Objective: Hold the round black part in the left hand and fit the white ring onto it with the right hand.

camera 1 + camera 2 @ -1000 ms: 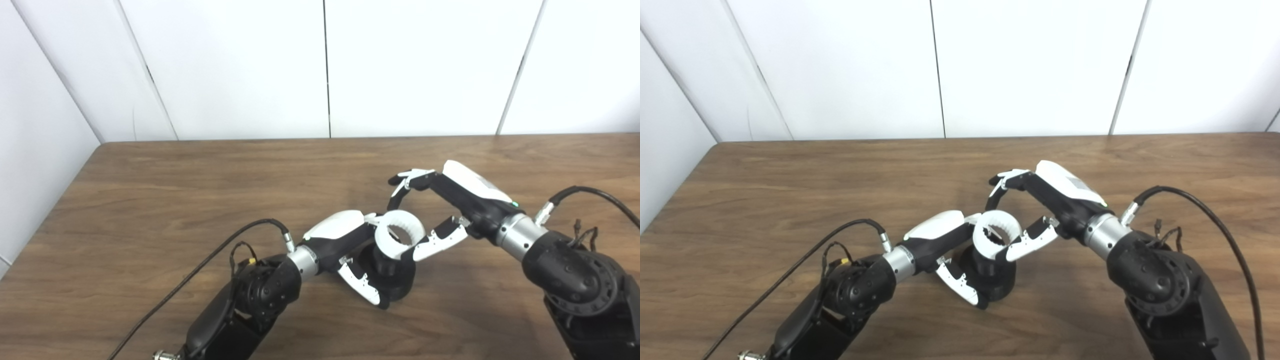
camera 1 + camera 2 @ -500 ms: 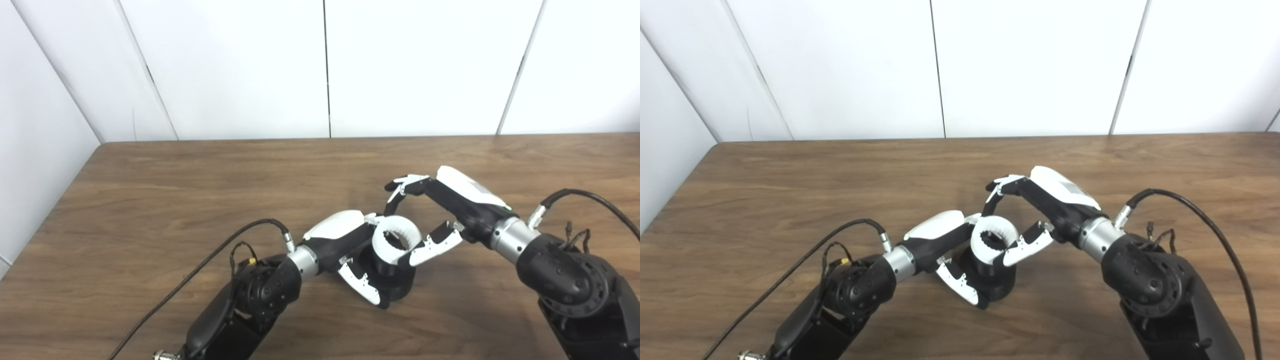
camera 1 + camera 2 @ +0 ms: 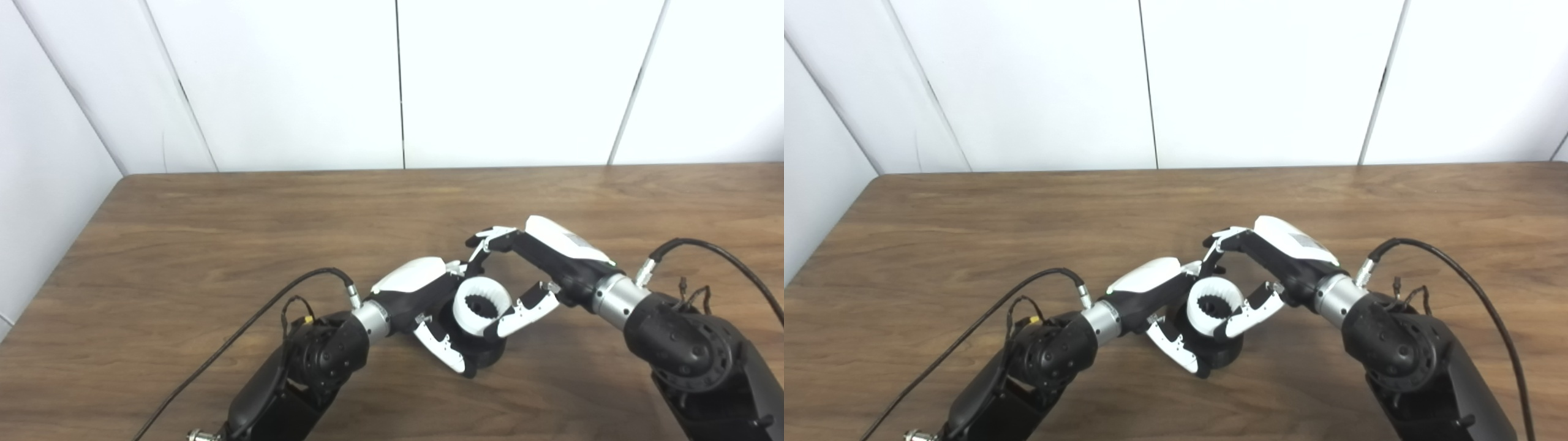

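The left hand (image 3: 429, 294) is closed around the round black part (image 3: 484, 355), which stands on the brown wood-grain table (image 3: 184, 245). The smooth white ring (image 3: 484, 303), toothed inside, sits on top of the part, pinched between the right hand's (image 3: 539, 269) thumb and curled fingers. How deep the ring sits is hidden.

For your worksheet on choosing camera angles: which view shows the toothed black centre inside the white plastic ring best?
The right eye view: the white plastic ring faces it squarely, with black teeth clear inside. The left eye view shows the same ring, its opening slightly more tilted; the right hand grips it in both.
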Available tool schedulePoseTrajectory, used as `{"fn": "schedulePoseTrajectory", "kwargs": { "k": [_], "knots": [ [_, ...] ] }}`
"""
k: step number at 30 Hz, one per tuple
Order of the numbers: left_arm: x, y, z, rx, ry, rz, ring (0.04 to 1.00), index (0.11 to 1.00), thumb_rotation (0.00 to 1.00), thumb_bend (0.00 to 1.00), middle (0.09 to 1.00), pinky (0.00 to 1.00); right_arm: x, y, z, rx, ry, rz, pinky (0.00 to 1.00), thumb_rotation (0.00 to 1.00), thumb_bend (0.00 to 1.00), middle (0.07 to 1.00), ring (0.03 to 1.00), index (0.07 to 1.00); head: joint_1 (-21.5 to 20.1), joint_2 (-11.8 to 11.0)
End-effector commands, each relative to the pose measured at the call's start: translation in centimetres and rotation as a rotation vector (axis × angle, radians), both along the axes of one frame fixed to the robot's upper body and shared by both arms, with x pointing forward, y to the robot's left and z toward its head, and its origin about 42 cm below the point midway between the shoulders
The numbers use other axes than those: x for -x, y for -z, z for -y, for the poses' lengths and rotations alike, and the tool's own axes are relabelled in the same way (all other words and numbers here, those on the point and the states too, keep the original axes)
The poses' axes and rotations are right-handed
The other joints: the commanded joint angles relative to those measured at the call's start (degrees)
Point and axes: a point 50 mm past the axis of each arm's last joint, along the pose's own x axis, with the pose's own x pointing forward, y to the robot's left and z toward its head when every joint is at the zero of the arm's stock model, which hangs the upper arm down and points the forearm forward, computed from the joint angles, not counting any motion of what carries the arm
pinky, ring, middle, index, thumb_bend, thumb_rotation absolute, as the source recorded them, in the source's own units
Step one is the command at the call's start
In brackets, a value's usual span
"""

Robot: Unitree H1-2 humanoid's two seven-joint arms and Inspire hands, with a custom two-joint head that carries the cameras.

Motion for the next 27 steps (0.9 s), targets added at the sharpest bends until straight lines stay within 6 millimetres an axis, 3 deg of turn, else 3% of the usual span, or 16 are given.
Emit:
{"fn": "schedulePoseTrajectory", "kwargs": {
  "k": [1,27],
  "knots": [
    [-0.49,-0.77,-0.37,-0.028,0.006,0.025,1.0,0.689,0.21,0.94,0.968,0.94,-0.19,-0.74,-0.2,0.013,-0.022,0.049,0.84,0.15,0.52,0.848,0.918,0.491,0.1,0.1],
    [-0.18,-1.1,-0.16,-0.021,0.014,0.018,1.0,0.689,0.22,0.94,0.973,0.94,-0.23,-0.36,-0.33,0.021,-0.026,0.032,0.85,0.15,0.52,0.851,0.927,0.491,0.4,0.2]
  ]
}}
